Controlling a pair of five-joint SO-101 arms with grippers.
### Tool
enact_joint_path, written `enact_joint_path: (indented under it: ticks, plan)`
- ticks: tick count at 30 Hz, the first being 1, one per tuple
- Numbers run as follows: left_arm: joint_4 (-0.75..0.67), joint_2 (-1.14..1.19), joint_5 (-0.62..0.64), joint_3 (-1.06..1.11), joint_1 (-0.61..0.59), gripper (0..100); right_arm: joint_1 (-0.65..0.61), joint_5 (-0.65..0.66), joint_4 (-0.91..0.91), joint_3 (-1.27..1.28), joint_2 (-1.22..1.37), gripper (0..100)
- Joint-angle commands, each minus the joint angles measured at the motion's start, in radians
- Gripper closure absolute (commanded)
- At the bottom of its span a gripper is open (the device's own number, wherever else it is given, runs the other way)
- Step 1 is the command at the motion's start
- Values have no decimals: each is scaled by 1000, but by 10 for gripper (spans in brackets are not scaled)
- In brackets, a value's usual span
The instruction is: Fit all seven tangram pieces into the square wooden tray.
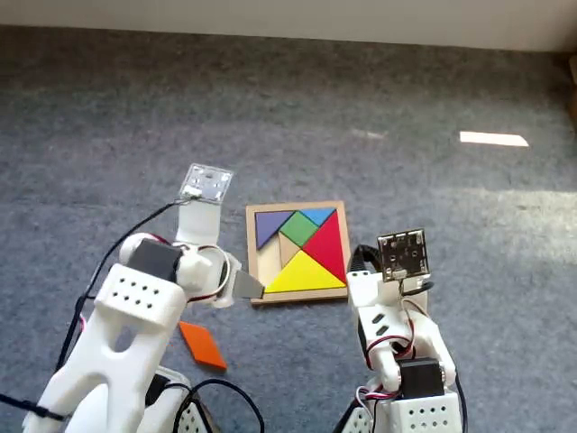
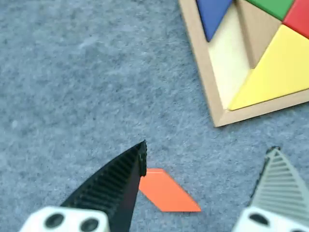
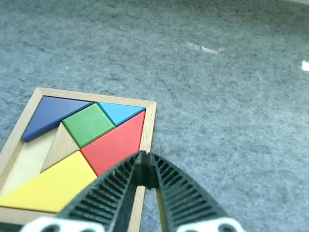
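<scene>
left gripper (image 2: 207, 149): i'm hovering spread open over the orange piece (image 2: 169, 191), readying a grab.
orange piece: lying on carpet (image 2: 72, 72), off the tray (image 2: 205, 77).
right gripper (image 3: 147, 169): i'm idling clenched, empty, beside the tray.

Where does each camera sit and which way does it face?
High view: fixed above, looking down; left arm and right arm flank the tray.
Left wrist view: on the left wrist, facing down at the orange piece and a tray corner, past the open left gripper.
Right wrist view: on the right wrist, looking across the tray over the shut right gripper.
Shared: the tray in all three; the orange piece in high and left wrist views.
</scene>
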Motion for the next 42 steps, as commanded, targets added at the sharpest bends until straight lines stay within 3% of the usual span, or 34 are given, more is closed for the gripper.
enact_joint_path:
  ticks: [1, 6, 15, 26, 36, 39, 42]
  plan:
    - [25, -117, -11, 61, -54, 720, 8, -2, -27, 102, -10, 978]
    - [135, -153, -3, 94, -64, 736, 10, -2, -27, 102, -10, 978]
    - [135, -130, 64, 93, -108, 705, 10, -2, -27, 102, -10, 978]
    - [135, 512, 147, -62, -107, 705, 10, -2, -27, 102, -10, 978]
    - [-5, 720, 259, -67, -108, 710, 10, -2, -27, 102, -10, 978]
    - [-20, 731, 288, -74, -108, 759, 10, -2, -27, 102, -10, 978]
    - [-34, 734, 285, -84, -108, 876, 10, -2, -27, 102, -10, 978]
